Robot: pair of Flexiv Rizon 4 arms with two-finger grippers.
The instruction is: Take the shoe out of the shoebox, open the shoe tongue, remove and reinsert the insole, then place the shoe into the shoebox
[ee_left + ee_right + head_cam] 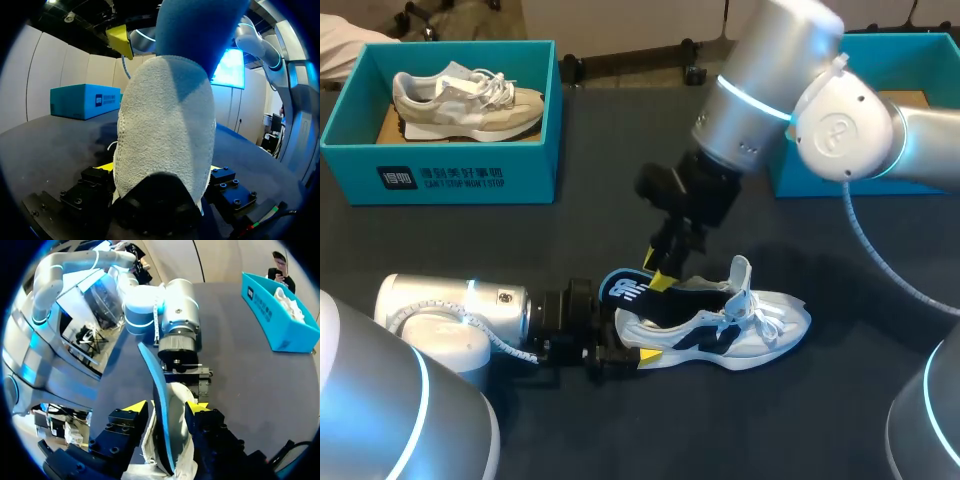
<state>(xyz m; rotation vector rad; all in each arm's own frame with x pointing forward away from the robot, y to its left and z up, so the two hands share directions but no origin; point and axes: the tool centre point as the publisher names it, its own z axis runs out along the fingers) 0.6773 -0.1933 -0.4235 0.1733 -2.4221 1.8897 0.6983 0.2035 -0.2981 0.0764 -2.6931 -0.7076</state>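
Observation:
A white and navy sneaker (760,320) stands upright on the dark table, toe to the right. My left gripper (620,350) has the heel (165,140) between its widely spread fingers, both touching it. A blue insole (623,288) sticks up out of the heel opening. My right gripper (665,275) comes down from above with the insole (161,400) between its fingers. A narrow gap shows on either side, so it stands open. In the left wrist view one of its yellow fingertips (121,41) sits beside the insole (195,30).
A teal shoebox (440,175) at the back left holds a beige sneaker (470,100). A second teal box (920,50) stands at the back right, partly behind my right arm. Bare table lies in front of the shoe.

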